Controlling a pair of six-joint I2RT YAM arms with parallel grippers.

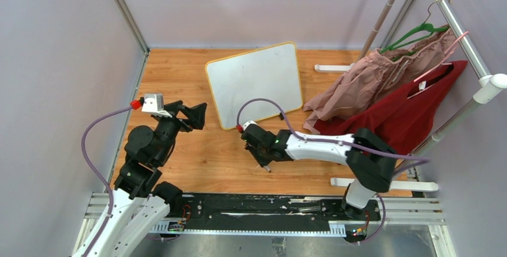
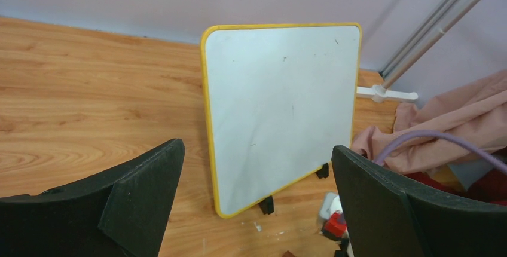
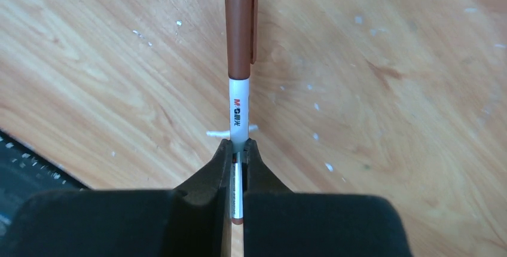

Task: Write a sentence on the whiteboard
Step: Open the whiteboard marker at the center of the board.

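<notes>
Pink clothes (image 1: 370,80) and a red garment (image 1: 412,110) are hung just right of the whiteboard (image 1: 254,83), which is stood on black feet (image 2: 266,205) at the back of the wood-grain bench (image 1: 197,155). A brown-capped marker (image 3: 240,60) (white barrel) is clamped in the right end effector (image 3: 238,149). The left end effector (image 1: 192,115) is held wide apart.

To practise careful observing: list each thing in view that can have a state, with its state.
Whiteboard, standing on its feet, no words written.
Marker, capped, gripped.
Left gripper, jaws open, empty.
Right gripper, jaws shut on the Marker.
</notes>
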